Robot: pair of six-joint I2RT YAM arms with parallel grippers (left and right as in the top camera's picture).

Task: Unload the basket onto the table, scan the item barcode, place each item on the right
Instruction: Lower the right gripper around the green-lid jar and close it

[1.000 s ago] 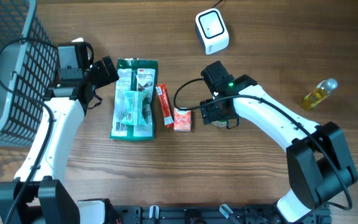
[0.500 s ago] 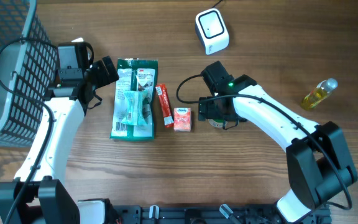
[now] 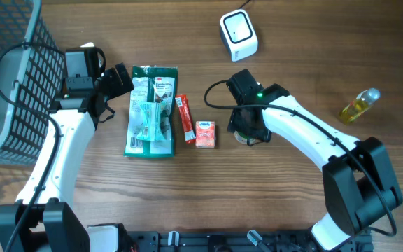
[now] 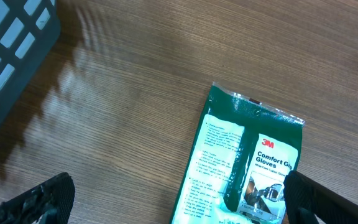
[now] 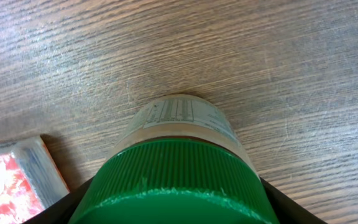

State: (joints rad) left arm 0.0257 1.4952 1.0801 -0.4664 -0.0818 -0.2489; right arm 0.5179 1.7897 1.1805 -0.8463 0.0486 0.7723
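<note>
Table (image 3: 292,203), near to far:
- One jar (image 5: 174,127) with a green lid, upright just beside one tissue pack (image 3: 205,134). The right gripper (image 3: 247,131) is closing around the lid. Overhead, the arm hides the jar.
- One red stick packet (image 3: 185,117).
- One glove packet (image 3: 151,110), by the left gripper (image 3: 122,79), which is spread wide and empty.
- One yellow bottle (image 3: 359,105).
- One white scanner (image 3: 238,35).
- One basket (image 3: 12,77), cut off at the edge.
</note>
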